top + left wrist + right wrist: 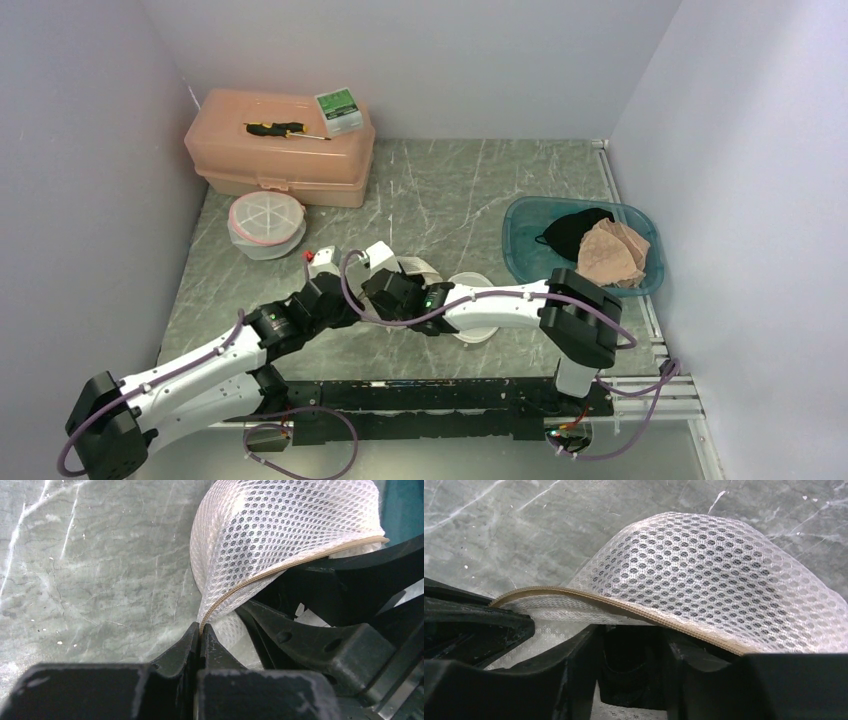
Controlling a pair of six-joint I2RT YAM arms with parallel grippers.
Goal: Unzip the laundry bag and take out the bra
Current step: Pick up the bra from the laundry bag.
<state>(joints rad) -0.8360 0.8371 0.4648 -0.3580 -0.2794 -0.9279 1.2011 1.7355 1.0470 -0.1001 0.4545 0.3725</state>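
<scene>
The white mesh laundry bag (280, 535) lies mid-table, its tan zip edge (624, 607) parted and lifted. My left gripper (201, 626) is shut on that zip edge at the opening's end and holds the flap up. My right gripper (631, 630) reaches in under the flap. Between its two fingers (574, 650) sits a black piece of cloth, the bra (631, 672), which fills the gap and touches both inner faces. One right finger (310, 630) shows in the left wrist view beneath the mesh. From the top view both wrists meet over the bag (470, 292).
A teal bin (520, 250) at the right holds a black garment (575, 230) and beige ones (612, 255). Back left stands a peach toolbox (280, 160) with a screwdriver (280, 129) and a green box (339, 110) on top. In front of the toolbox is a round lidded container (265, 222).
</scene>
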